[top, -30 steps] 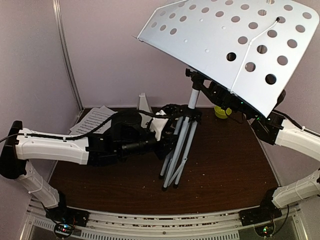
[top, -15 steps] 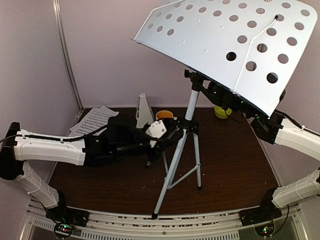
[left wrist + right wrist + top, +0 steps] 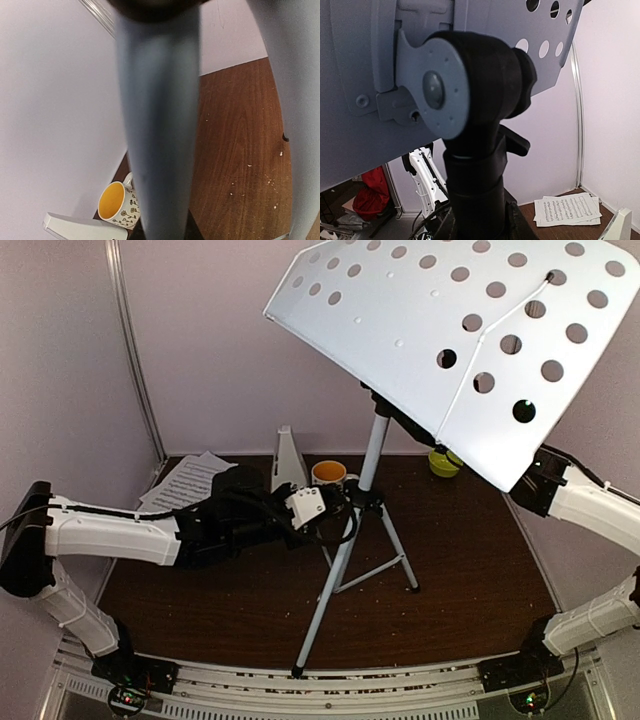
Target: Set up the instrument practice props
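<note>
The pale perforated music stand [image 3: 450, 340] stands on its grey tripod [image 3: 318, 618], legs spread on the brown table. My left gripper [image 3: 346, 508] is shut on the tripod at the leg hub; the left wrist view shows a grey tube [image 3: 160, 125] filling the centre. My right gripper [image 3: 480, 225] is shut on the stand's black neck [image 3: 480, 165] under the desk, and the desk hides it in the top view. The sheet-music pages [image 3: 190, 480] lie at the back left. The white metronome [image 3: 287, 458] stands by the back wall.
A patterned mug [image 3: 328, 474] with orange inside stands just behind the tripod hub and shows in the left wrist view [image 3: 117, 202]. A small green bowl [image 3: 442, 462] sits at the back right. Walls close the table at the back and left.
The tripod legs have swung from folded together to spread wide. The stand's desk has shifted left. My left gripper has moved left along with the hub.
</note>
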Controlling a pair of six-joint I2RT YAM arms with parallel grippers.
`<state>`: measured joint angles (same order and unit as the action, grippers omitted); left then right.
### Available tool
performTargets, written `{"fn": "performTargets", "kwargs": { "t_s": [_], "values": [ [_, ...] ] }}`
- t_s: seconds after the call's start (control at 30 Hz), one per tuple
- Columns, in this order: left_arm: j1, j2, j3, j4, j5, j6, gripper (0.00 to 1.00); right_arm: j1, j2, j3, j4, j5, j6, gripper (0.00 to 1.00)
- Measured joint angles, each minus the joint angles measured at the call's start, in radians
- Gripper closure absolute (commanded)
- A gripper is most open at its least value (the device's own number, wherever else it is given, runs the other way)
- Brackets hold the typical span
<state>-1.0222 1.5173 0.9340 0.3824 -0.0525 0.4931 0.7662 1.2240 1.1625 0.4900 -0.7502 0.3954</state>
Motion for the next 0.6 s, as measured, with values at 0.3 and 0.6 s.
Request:
{"fn": "performTargets", "kwargs": {
  "t_s": [0.3, 0.6],
  "values": [
    [0.051, 0.178, 0.011, 0.211, -0.016, -0.025, 0.88, -0.042, 0.118, 0.092, -0.093, -0.084, -0.132, 1.0],
    [0.066, 0.211, 0.018, 0.214, -0.027, -0.016, 0.55, -0.08, 0.217, 0.144, -0.079, -0.197, -0.137, 1.0]
  ]
}}
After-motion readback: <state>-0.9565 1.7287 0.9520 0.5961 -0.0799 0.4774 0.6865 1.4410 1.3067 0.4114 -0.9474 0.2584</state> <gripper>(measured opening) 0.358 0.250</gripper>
